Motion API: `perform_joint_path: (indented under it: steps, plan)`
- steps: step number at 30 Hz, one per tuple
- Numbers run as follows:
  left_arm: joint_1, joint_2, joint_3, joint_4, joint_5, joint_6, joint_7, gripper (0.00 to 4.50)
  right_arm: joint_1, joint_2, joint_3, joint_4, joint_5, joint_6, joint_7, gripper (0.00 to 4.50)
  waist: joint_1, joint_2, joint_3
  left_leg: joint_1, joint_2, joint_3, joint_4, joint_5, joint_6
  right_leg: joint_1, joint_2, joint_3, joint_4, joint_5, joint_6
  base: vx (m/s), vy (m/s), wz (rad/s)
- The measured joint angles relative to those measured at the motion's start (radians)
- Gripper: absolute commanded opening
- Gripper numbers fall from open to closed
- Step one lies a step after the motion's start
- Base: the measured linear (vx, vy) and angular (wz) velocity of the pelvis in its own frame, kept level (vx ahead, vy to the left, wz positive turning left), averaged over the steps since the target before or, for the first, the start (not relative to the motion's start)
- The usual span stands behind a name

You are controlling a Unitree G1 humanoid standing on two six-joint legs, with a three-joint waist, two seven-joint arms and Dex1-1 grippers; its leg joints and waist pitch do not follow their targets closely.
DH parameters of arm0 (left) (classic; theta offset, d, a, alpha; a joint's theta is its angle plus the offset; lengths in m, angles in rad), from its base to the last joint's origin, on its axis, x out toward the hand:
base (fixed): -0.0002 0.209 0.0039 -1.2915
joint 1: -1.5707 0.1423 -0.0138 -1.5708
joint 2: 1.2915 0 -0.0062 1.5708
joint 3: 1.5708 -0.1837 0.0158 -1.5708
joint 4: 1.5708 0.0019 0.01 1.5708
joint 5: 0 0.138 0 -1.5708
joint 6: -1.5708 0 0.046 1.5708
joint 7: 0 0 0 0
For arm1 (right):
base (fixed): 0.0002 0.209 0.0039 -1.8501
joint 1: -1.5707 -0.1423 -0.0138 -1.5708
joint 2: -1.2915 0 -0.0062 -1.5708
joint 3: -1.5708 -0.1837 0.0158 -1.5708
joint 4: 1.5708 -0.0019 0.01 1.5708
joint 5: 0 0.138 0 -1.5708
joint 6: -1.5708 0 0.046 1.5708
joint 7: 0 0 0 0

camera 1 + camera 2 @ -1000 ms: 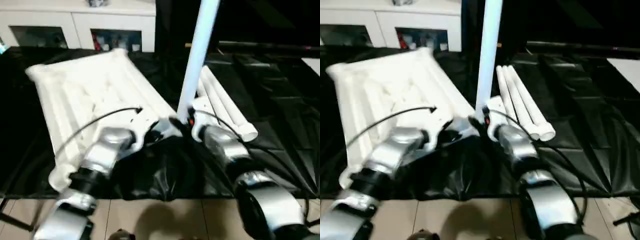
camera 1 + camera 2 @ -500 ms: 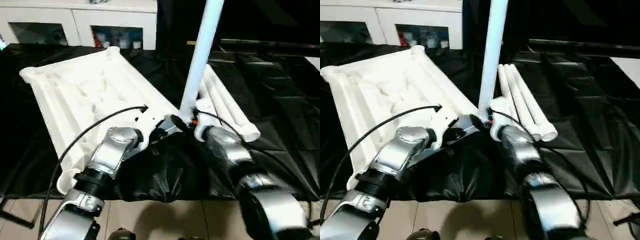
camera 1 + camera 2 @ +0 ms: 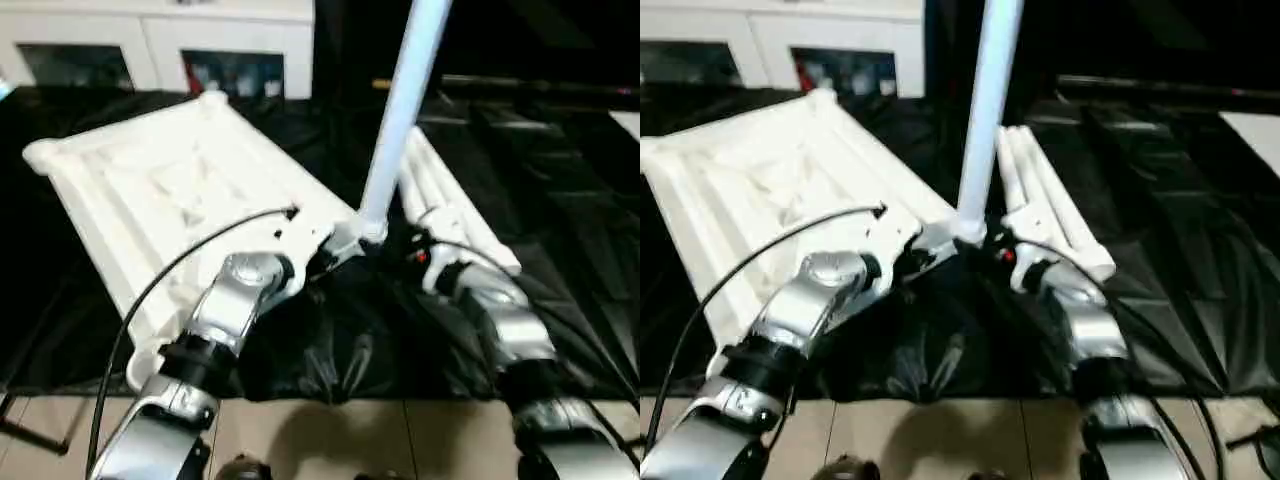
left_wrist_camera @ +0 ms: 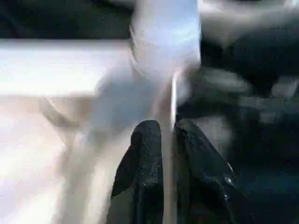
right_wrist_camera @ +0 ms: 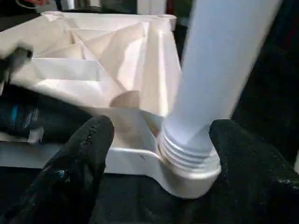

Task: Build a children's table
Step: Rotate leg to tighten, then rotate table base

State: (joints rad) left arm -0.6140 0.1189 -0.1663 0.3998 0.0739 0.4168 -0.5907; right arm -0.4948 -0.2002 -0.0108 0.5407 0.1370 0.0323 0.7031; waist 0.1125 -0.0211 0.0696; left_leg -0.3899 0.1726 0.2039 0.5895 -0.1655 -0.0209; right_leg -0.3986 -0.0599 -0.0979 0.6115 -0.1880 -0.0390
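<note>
The children's table top point(image 3: 170, 190) lies underside up on black sheeting, white and ribbed. One white leg point(image 3: 400, 110) stands upright in its near right corner socket point(image 5: 187, 175), threads showing at its base. My left gripper point(image 3: 335, 250) is at that corner; in the left wrist view its fingers point(image 4: 147, 140) stand almost together with a thin white edge of the top between them. My right gripper point(image 5: 163, 135) is open, one black finger on each side of the leg's base, touching neither side. Other loose legs point(image 3: 450, 205) lie side by side just right of the corner.
A white cabinet point(image 3: 160, 40) with glass doors stands behind the table top. Crumpled black sheeting point(image 3: 560, 200) covers the work surface. Its front edge runs above a tiled floor point(image 3: 330, 440), close to my forearms.
My right gripper has opened off the upright leg and drawn back a little toward me. The leg stays standing in the socket. The left gripper stays at the corner.
</note>
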Motion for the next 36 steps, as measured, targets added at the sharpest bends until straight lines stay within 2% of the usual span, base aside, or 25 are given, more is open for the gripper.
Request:
perform_joint_path:
  steps: [5, 8, 11, 12, 14, 16, 17, 18, 22, 23, 26, 29, 32, 34, 36]
  plan:
    - [-0.062, 0.089, 0.084, -0.057, -0.002, 0.023, 0.053, 0.73, 0.017, -0.003, 0.014, -0.041, -0.015, 0.050, -0.022, 3.72, 0.001, 0.000, 0.000, 0.001, 0.000, 0.000, 0.001, 0.000, 0.000, 0.000, 0.000, 0.000, 0.000, 0.001, 0.000, 0.000, 0.000, 0.00]
    - [-0.070, 0.162, 0.131, -0.077, 0.000, 0.037, 0.069, 0.73, 0.034, -0.009, 0.025, -0.084, -0.016, 0.099, -0.013, 3.72, 0.001, 0.000, 0.000, 0.000, 0.000, 0.000, 0.001, 0.000, 0.000, 0.000, 0.000, 0.000, 0.000, 0.001, 0.001, 0.000, 0.000, 0.00]
    - [-0.070, 0.313, 0.140, -0.074, 0.042, 0.050, 0.069, 0.73, 0.058, -0.017, 0.097, -0.158, -0.027, 0.161, 0.025, 3.72, -0.006, 0.000, 0.000, 0.000, 0.002, 0.000, 0.000, 0.000, 0.000, -0.001, 0.002, 0.000, 0.000, 0.001, 0.001, 0.000, 0.000, 0.00]
    - [-0.070, 0.378, 0.153, -0.073, 0.068, 0.054, 0.068, 0.64, 0.069, -0.017, 0.116, -0.164, -0.031, 0.181, 0.033, 3.43, -0.007, 0.000, 0.000, 0.000, 0.002, 0.000, 0.000, 0.000, -0.001, -0.001, 0.002, 0.000, 0.000, 0.001, 0.001, 0.000, 0.000, 0.00]
    - [-0.063, 0.456, 0.160, -0.075, 0.101, 0.066, 0.047, 0.49, 0.075, -0.015, 0.131, -0.160, -0.034, 0.210, 0.037, 3.36, -0.003, 0.000, 0.000, 0.000, 0.001, 0.000, 0.000, 0.000, -0.001, -0.001, 0.002, 0.000, 0.000, 0.001, 0.001, 0.000, 0.000, 0.00]
    - [-0.034, 0.514, 0.148, -0.082, 0.129, 0.085, 0.012, 0.40, 0.068, -0.005, 0.138, -0.159, -0.035, 0.230, 0.035, 3.33, 0.001, 0.000, -0.001, 0.001, 0.001, 0.000, 0.000, 0.000, -0.001, 0.001, 0.001, 0.000, -0.001, 0.001, 0.001, 0.000, 0.000, 0.00]
    - [-0.013, 0.532, 0.142, -0.081, 0.141, 0.092, 0.001, 0.40, 0.064, 0.002, 0.139, -0.159, -0.035, 0.232, 0.033, 3.16, 0.003, -0.001, -0.001, 0.001, 0.000, 0.000, 0.000, 0.000, -0.001, 0.001, 0.001, 0.001, -0.001, 0.001, 0.001, 0.000, 0.000, 0.00]
    - [0.013, 0.552, 0.130, -0.081, 0.153, 0.104, -0.007, 0.19, 0.060, 0.006, 0.143, -0.159, -0.036, 0.242, 0.030, 2.95, 0.004, -0.002, -0.001, 0.001, 0.000, 0.000, 0.000, 0.000, -0.001, 0.001, 0.001, 0.001, -0.001, 0.001, 0.001, 0.000, 0.000, 0.00]
    - [0.076, 0.575, 0.085, -0.080, 0.173, 0.157, -0.020, 0.01, 0.056, 0.003, 0.160, -0.153, -0.055, 0.271, 0.024, 2.84, 0.018, -0.012, -0.001, 0.001, 0.001, -0.001, 0.002, 0.000, -0.001, 0.003, 0.001, 0.001, 0.000, 0.001, 0.001, 0.000, 0.000, 0.00]
    - [0.081, 0.579, 0.072, -0.080, 0.178, 0.165, -0.026, 0.00, 0.051, 0.003, 0.167, -0.145, -0.058, 0.271, 0.022, 2.56, 0.020, -0.012, -0.001, 0.001, 0.001, -0.001, 0.002, 0.000, -0.001, 0.003, 0.001, 0.001, 0.000, 0.001, 0.001, 0.000, 0.000, 0.00]
    - [0.102, 0.591, 0.035, -0.082, 0.204, 0.177, -0.044, 0.00, 0.024, 0.011, 0.178, -0.094, -0.073, 0.271, -0.004, 2.45, 0.019, -0.012, -0.001, 0.002, 0.000, -0.001, 0.003, 0.001, -0.002, 0.003, 0.000, 0.002, 0.000, 0.002, 0.002, 0.000, 0.000, 0.00]
    - [0.133, 0.610, 0.006, -0.096, 0.219, 0.193, -0.081, 0.00, -0.016, 0.025, 0.178, -0.032, -0.091, 0.269, -0.029, 2.07, 0.014, -0.013, -0.002, 0.003, 0.001, -0.001, 0.002, 0.001, -0.002, 0.003, 0.000, 0.002, 0.001, 0.002, 0.002, 0.000, 0.000, 0.00]
    - [0.146, 0.618, -0.012, -0.129, 0.214, 0.199, -0.126, 0.00, -0.042, 0.035, 0.177, 0.012, -0.095, 0.263, -0.044, 1.97, 0.014, -0.014, -0.002, 0.002, 0.001, -0.001, 0.002, 0.001, -0.002, 0.003, 0.000, 0.002, 0.001, 0.002, 0.002, 0.000, 0.000, 0.00]
    - [0.178, 0.637, -0.046, -0.185, 0.194, 0.195, -0.203, 0.00, -0.075, 0.053, 0.178, 0.067, -0.106, 0.242, -0.055, 1.67, 0.011, -0.015, -0.002, 0.003, 0.001, -0.001, 0.002, 0.001, -0.002, 0.003, 0.000, 0.002, 0.001, 0.002, 0.002, 0.000, 0.000, 0.00]
    - [0.190, 0.662, -0.068, -0.219, 0.182, 0.198, -0.254, 0.00, -0.095, 0.061, 0.177, 0.111, -0.110, 0.222, -0.071, 1.59, 0.004, -0.015, -0.002, 0.003, 0.001, 0.000, 0.002, 0.001, -0.002, 0.003, 0.000, 0.002, 0.002, 0.002, 0.002, 0.000, 0.000, 0.00]
